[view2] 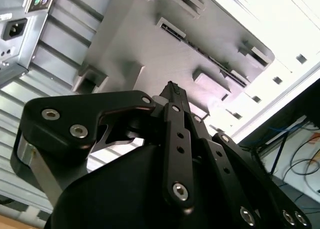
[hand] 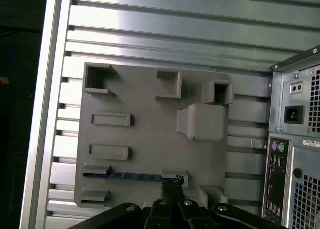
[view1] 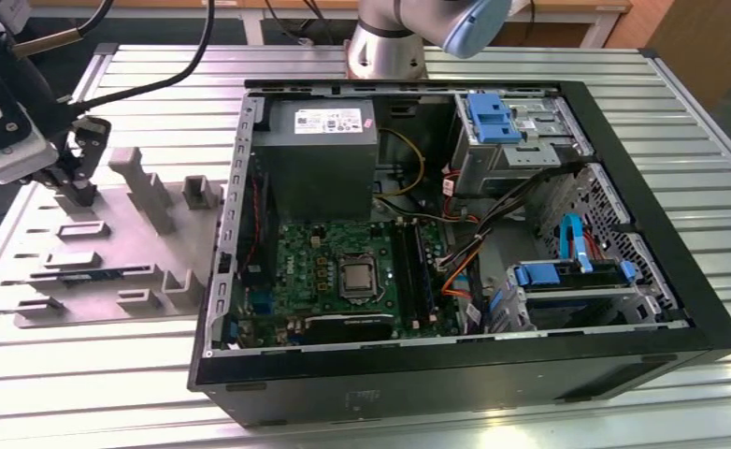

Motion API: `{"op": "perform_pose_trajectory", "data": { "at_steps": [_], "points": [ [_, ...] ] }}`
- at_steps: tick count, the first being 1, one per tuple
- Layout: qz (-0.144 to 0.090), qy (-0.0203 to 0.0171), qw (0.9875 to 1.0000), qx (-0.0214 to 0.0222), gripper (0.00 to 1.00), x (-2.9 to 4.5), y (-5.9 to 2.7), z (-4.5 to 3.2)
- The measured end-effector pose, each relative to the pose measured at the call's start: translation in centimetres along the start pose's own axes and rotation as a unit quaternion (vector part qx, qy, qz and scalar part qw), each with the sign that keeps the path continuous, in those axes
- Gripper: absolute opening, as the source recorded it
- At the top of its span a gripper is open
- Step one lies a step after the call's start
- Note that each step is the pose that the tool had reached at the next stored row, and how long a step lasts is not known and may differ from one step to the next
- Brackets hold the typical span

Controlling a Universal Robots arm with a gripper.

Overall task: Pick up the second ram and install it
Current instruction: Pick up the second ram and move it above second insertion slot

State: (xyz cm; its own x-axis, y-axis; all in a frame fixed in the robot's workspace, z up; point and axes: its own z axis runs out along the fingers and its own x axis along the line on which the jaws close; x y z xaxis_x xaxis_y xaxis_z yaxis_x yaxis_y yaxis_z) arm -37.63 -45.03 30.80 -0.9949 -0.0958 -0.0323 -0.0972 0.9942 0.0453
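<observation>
The second ram (view1: 92,275) is a slim blue-green stick lying in a slot near the front of the grey fixture tray (view1: 153,234), at the exterior view's left. In the first wrist view the ram (hand: 132,176) runs as a thin blue strip between two low holders. My gripper (view1: 78,195) hangs over the far part of the tray, apart from the ram. Its fingers are shut with nothing between them. The first wrist view puts the gripper (hand: 172,185) just beside one end of the strip. The black fingertips (view2: 172,89) point at the tray.
The open computer case (view1: 665,309) lies at the exterior view's right, with the green motherboard (view1: 316,253), power supply (view1: 322,150) and blue drive brackets (view1: 566,271) inside. Grey blocks (view1: 141,182) rise from the tray. The ribbed metal table (view1: 92,365) extends around it.
</observation>
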Motion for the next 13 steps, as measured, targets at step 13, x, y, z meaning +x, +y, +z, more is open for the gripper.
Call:
{"op": "perform_pose_trajectory", "data": {
  "at_steps": [13],
  "points": [
    [-0.118, 0.0053, 0.993, -0.0037, 0.11, 0.02, -0.03, 0.62]
  ]
}}
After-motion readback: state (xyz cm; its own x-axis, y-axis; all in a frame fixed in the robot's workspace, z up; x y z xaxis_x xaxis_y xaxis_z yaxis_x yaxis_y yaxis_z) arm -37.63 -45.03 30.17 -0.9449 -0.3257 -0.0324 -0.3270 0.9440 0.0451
